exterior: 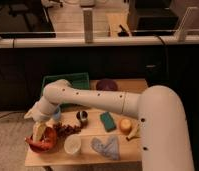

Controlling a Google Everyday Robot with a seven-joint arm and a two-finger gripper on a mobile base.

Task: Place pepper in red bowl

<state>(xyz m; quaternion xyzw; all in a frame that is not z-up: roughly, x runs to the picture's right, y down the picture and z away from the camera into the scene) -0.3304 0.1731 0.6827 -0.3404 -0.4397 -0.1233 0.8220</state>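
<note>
Red bowl (47, 145) sits right beneath the gripper (39, 132).

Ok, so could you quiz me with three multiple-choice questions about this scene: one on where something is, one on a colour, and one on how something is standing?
1. Where is the gripper?
A) over the far right corner
B) just over the red bowl, front left
C) down by the floor

2. What colour is the tray at the back left?
A) green
B) orange
C) white

3. How is the white cup standing?
A) on its side
B) upside down
C) upright, mouth up

Answers: B, the gripper sits directly above the red bowl; A, the tray's rim and walls are plainly green; C, the cup's round open mouth faces up.
</note>
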